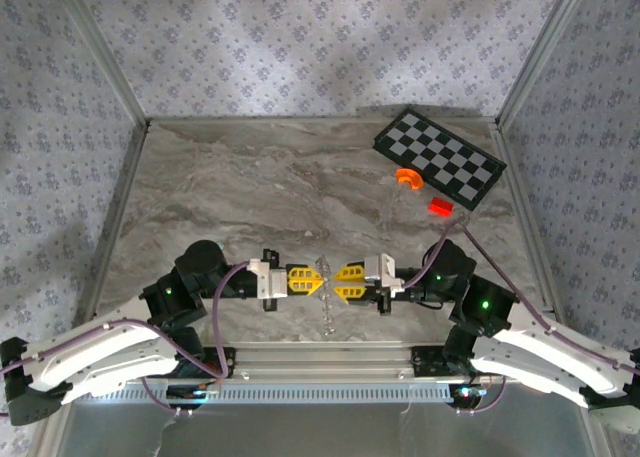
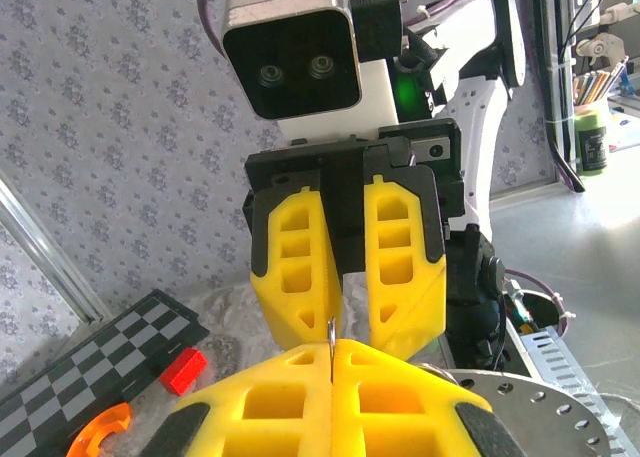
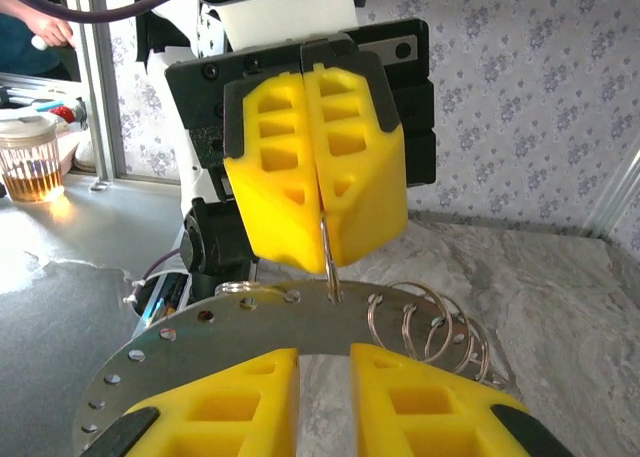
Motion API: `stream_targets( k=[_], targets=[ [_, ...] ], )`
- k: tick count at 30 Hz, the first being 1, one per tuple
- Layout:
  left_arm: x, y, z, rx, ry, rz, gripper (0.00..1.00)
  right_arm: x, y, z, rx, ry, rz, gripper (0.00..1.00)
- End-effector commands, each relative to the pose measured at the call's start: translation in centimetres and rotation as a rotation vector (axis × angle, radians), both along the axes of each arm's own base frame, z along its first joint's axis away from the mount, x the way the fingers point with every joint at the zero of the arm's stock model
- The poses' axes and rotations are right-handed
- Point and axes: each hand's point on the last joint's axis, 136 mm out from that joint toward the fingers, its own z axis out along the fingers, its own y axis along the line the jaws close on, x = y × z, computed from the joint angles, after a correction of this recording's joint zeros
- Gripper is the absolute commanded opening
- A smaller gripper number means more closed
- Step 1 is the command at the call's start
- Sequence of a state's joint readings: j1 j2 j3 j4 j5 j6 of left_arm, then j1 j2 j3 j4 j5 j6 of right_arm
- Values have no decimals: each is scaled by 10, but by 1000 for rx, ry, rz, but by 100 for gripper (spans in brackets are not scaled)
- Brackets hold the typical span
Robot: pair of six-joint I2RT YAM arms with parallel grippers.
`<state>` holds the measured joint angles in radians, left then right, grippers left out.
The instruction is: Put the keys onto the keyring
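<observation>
My left gripper (image 1: 312, 280) and right gripper (image 1: 340, 282) face each other tip to tip above the table's near middle. The left gripper (image 2: 333, 345) is shut on the keyring (image 2: 330, 329), a thin silvery wire ring that stands edge-on out of its fingertips. From the right wrist, the keyring (image 3: 328, 242) hangs from the left gripper (image 3: 322, 252) down to a curved flat metal strip (image 3: 250, 327) with a row of holes. Several wire rings (image 3: 430, 327) hang from that strip. The right gripper (image 3: 323, 355) is open just short of the strip, holding nothing. The keys are out of view.
A black-and-white checkerboard (image 1: 440, 157) lies at the far right, with an orange curved plastic piece (image 1: 408, 178) and a red block (image 1: 440, 206) beside it. Patterned walls with metal posts close in three sides. A perforated metal rail (image 1: 330, 392) runs along the near edge.
</observation>
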<state>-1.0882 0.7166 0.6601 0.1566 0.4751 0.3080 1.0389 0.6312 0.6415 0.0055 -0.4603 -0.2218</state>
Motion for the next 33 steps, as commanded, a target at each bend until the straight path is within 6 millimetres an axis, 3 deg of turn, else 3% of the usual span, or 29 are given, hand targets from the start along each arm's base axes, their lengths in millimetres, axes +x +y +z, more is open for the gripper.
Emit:
stream_targets(
  k=[1,5,9,33],
  targets=[
    [2,2,18,-50,-21,14,0,0,0,25,76,-47,-18,22],
    [14,0,16,-50,-22,76,0,3,2,20,59,-61,-49,24],
    [21,0,12,-42,-24,110,0,12,3,18,54,-73,-109,20],
    [25,-3,0,-11,-18,126,0,33,7,25,130,-86,-251,10]
  ],
)
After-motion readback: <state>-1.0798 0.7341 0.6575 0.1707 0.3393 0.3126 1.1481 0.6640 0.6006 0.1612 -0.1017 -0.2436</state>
